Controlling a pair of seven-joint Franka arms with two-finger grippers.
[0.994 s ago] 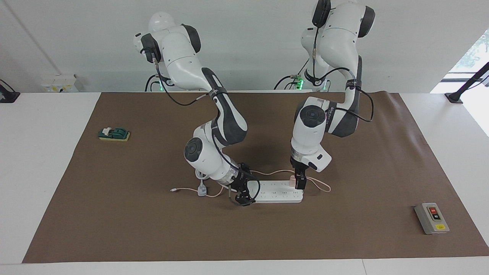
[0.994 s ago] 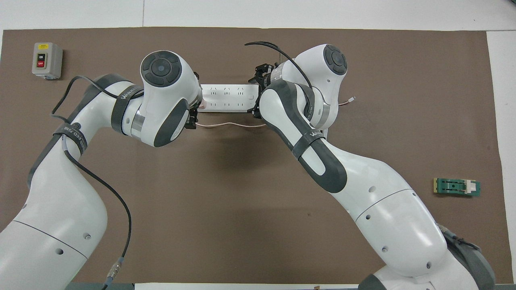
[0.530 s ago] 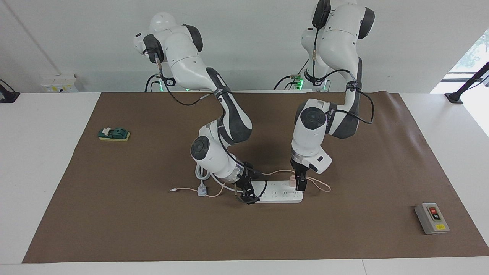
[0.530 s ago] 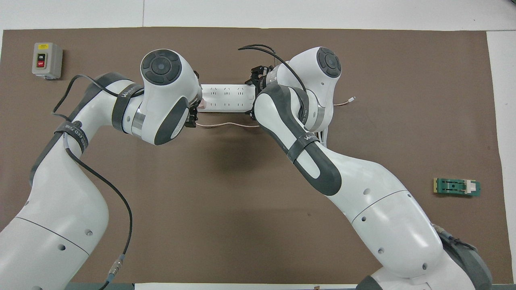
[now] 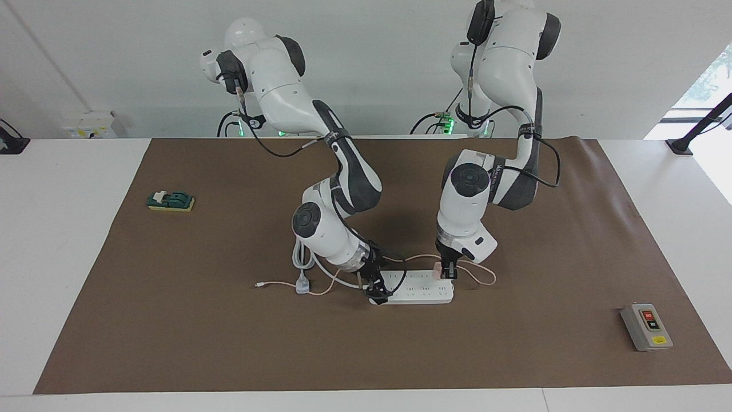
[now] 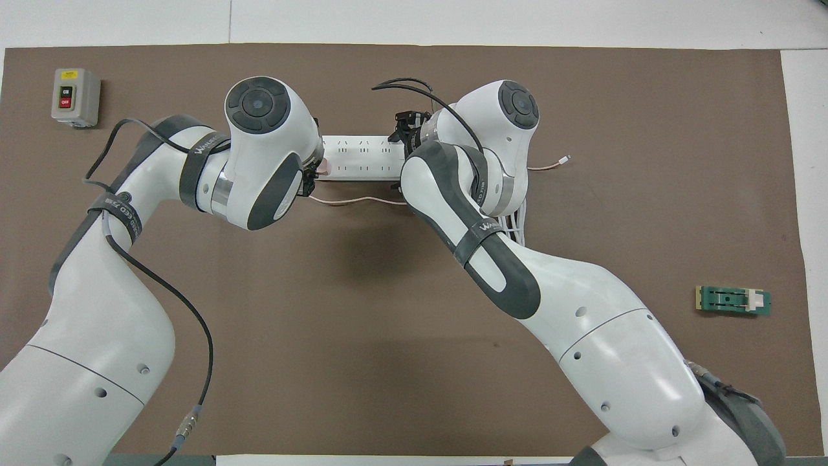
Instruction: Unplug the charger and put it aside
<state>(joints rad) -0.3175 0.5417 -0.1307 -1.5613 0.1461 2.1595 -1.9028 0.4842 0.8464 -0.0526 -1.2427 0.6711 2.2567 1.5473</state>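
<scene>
The left pincer (image 5: 446,273) points straight down, clamped on the pale pink charger (image 5: 438,269), which sits plugged into the white power strip (image 5: 414,292) at the end toward the left arm. The right pincer (image 5: 377,290) presses on the strip's other end; its fingers are apart. A brown mat (image 5: 229,343) covers the bench (image 5: 51,240).

grey switch box (image 5: 646,327); green block (image 5: 170,201); white power strip (image 5: 420,294); brown mat (image 5: 229,343)
</scene>
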